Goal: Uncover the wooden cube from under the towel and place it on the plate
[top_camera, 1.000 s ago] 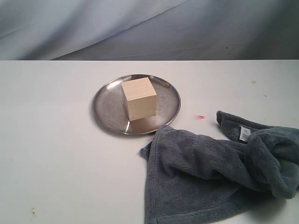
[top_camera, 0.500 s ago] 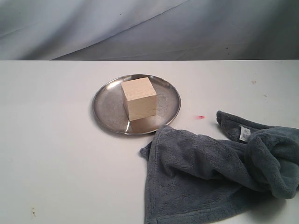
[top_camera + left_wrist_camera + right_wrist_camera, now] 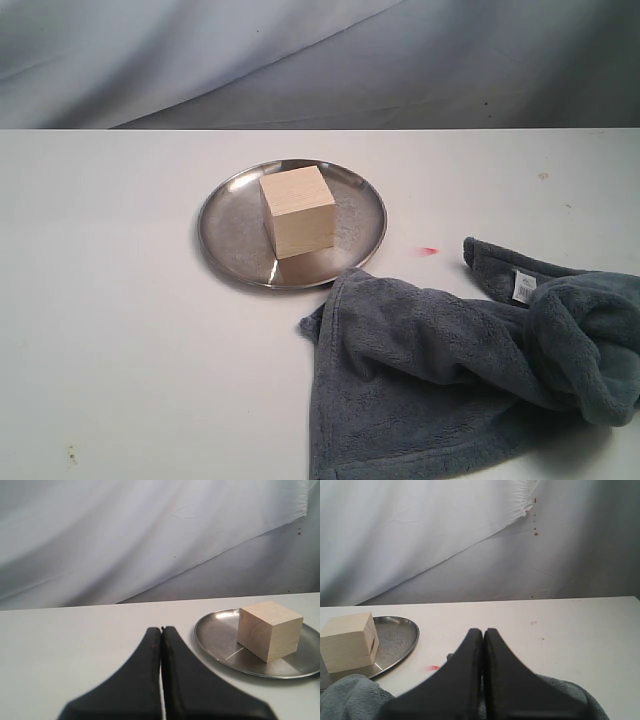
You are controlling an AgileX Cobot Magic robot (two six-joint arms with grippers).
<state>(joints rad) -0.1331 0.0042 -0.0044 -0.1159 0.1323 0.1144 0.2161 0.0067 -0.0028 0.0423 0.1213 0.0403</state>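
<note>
The pale wooden cube (image 3: 297,211) stands upright on the round steel plate (image 3: 230,225), uncovered; both also show in the left wrist view, cube (image 3: 269,630) on plate (image 3: 215,635), and in the right wrist view, cube (image 3: 347,641) on plate (image 3: 400,637). The blue-grey towel (image 3: 450,370) lies crumpled on the table in front and to the right of the plate, one corner touching its rim. My left gripper (image 3: 161,630) is shut and empty, back from the plate. My right gripper (image 3: 483,631) is shut and empty above the towel (image 3: 350,700). Neither gripper appears in the exterior view.
A small red mark (image 3: 430,249) lies on the white table (image 3: 120,350) between plate and towel. A grey-white cloth backdrop (image 3: 320,60) hangs behind the table. The towel's white tag (image 3: 521,286) faces up.
</note>
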